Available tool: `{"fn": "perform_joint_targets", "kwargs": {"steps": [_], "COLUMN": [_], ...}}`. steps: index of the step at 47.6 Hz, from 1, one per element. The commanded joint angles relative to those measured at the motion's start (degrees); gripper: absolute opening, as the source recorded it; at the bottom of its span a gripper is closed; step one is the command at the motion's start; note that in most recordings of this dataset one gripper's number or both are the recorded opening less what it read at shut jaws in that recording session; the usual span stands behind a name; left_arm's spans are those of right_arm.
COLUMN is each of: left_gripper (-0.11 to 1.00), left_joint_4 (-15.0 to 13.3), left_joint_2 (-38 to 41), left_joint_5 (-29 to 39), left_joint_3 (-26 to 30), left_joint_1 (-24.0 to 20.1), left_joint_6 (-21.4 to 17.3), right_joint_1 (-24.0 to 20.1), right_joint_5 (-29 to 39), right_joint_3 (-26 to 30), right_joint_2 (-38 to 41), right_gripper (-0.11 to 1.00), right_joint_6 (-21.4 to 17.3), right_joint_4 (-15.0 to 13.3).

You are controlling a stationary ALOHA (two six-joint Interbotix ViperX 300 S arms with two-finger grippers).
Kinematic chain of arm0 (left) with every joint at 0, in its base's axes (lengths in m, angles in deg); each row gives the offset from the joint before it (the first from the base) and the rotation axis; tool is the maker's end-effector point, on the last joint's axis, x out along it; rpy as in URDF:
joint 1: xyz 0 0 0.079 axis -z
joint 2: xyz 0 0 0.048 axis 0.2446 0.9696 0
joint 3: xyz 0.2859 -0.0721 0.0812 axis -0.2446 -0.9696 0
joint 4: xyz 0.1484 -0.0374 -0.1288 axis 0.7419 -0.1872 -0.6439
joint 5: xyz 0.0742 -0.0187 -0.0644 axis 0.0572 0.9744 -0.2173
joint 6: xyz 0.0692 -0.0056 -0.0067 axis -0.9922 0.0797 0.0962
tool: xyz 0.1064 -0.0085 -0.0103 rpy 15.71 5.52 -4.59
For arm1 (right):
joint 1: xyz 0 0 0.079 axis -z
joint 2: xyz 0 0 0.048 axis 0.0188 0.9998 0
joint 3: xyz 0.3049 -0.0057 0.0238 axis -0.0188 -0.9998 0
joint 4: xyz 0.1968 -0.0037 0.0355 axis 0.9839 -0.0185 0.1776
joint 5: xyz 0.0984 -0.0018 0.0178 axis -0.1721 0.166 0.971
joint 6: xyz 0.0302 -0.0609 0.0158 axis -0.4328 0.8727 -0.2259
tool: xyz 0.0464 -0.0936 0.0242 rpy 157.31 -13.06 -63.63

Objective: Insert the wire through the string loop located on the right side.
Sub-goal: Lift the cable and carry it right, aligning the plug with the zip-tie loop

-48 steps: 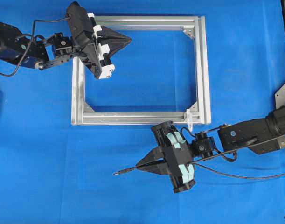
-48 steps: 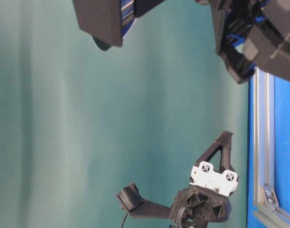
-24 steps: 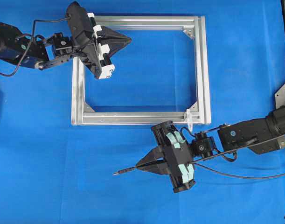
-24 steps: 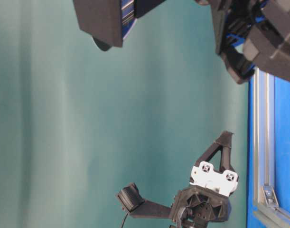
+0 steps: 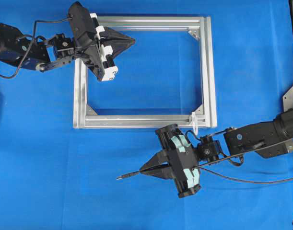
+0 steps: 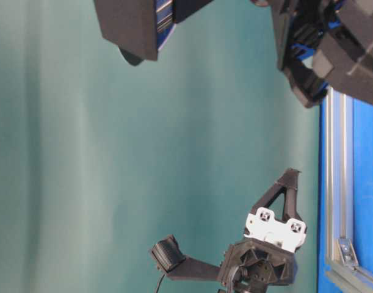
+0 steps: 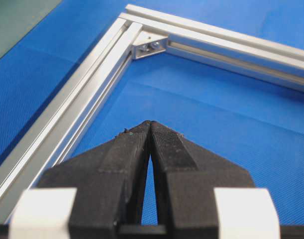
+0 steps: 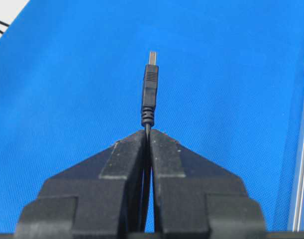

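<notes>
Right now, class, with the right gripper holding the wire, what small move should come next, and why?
Probably turn the right gripper, shut on the wire, so the plug tip faces the string loop. In the overhead view the tip points left, away from the loop on the frame, which sits up and to the right. The left gripper is shut, holding nothing.

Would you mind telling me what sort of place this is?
Probably a robotics lab bench: two arms over a blue mat, a bare aluminium frame as fixture, and a plain teal backdrop.
</notes>
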Motion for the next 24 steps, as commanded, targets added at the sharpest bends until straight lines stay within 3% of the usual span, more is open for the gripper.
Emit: {"fn": "perform_joint_targets", "kwargs": {"steps": [1, 14, 24], "left_gripper": [0.0, 0.0, 0.0], "left_joint_4": [0.09, 0.09, 0.09], "left_joint_2": [-1.76, -1.76, -1.76], "left_joint_5": [-0.26, -0.26, -0.26], "left_joint_3": [0.53, 0.53, 0.53], "left_joint_1": [-0.09, -0.18, -0.09], "left_joint_6": [-0.09, -0.09, -0.09], "right_joint_1": [0.09, 0.09, 0.09], "right_joint_5": [-0.26, 0.0, -0.09], "right_joint_3": [0.79, 0.0, -4.92], "right_joint_2": [-1.76, -2.11, -5.45], "right_gripper": [-0.04, -0.04, -0.04], "right_joint_6": [0.0, -0.09, -0.44], "right_joint_4": [0.0, 0.09, 0.79]}}
